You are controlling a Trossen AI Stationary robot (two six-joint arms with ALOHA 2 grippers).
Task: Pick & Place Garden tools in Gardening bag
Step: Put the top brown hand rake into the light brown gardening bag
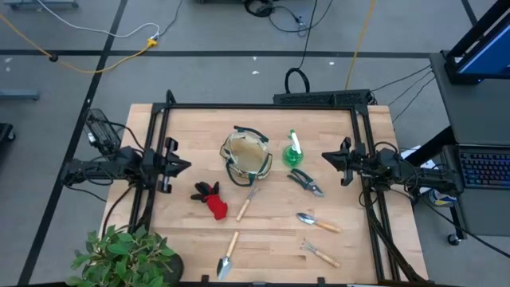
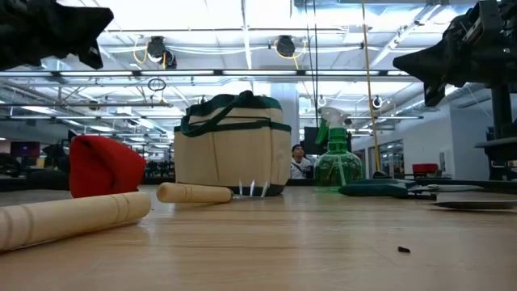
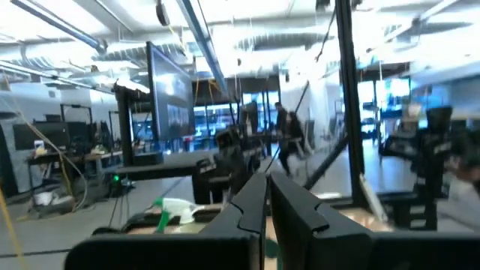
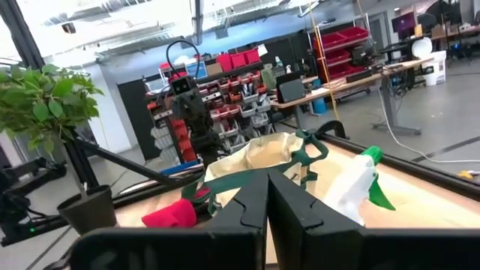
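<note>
The counter (image 1: 271, 247) is a pale butcher-block wooden top framed by black metal rails, standing on a grey floor crossed by dark tape lines and loose yellow and black cables. Beyond it the low view shows a large workshop hall with bright ceiling lights, glass partitions and a person far off; the right wrist view shows shelves of red bins. No writing or label can be read.

The round beige fabric gardening bag with dark green rim and handles (image 1: 245, 155) stands upright near the middle back of the counter. Just beside it stands the green spray bottle with white nozzle (image 1: 296, 151), and near that lie the dark-handled pruning shears (image 1: 305, 182). The red-and-black glove (image 1: 211, 199) lies in front of the bag, with wooden-handled metal trowels (image 1: 228, 257) and two small forks (image 1: 319, 253) scattered nearer the front edge. A leafy green potted plant (image 1: 127, 255) fills the front left corner.

The left claw (image 1: 182, 166) hangs at the left rail, pressed together and empty. The right claw (image 1: 326, 157) hangs at the right rail, likewise pressed together and empty.
</note>
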